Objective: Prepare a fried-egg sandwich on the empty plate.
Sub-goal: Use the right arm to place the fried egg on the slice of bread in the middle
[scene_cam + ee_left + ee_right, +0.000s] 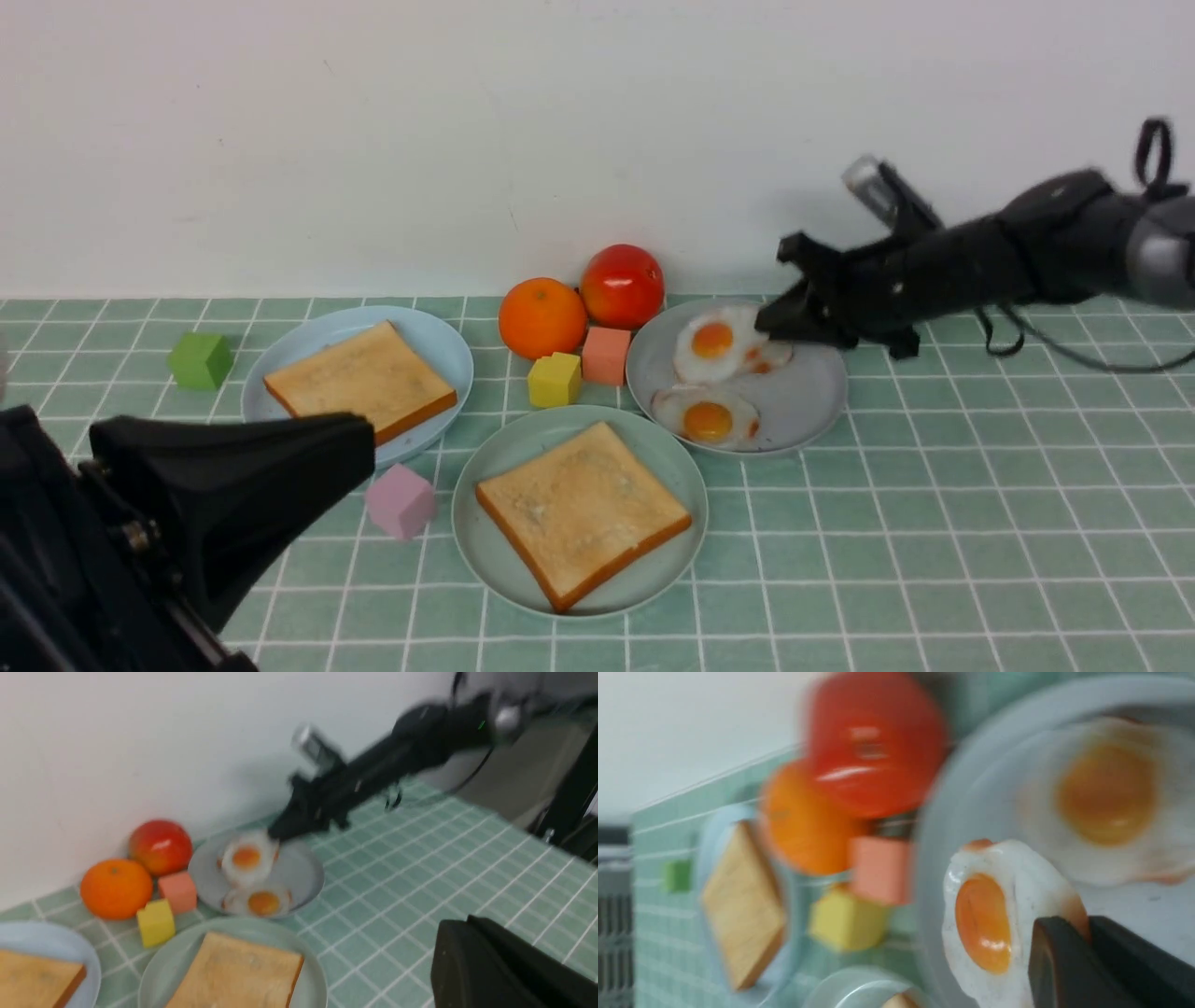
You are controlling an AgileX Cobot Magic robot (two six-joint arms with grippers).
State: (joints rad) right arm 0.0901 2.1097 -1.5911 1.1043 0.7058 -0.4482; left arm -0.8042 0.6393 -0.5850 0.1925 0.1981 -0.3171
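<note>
The pale mint-green plate (495, 467) at front centre holds one toast slice (583, 509). The second toast slice (359, 378) lies on a light blue plate (439, 341) to the left. My right gripper (767, 322) is shut on the brown edge of a fried egg (714, 341) and holds it tilted just over the grey plate (803, 401). The right wrist view shows the pinched egg (990, 919) between the fingers (1057, 961). Another egg (707, 417) lies on the grey plate's near side. My left gripper (366, 446) is shut and empty, raised at front left.
An orange (541, 317) and a red tomato (622, 285) stand at the wall behind the plates. A yellow block (554, 379) and a salmon block (606, 355) sit between the plates. A pink block (400, 500) and a green block (200, 360) lie to the left.
</note>
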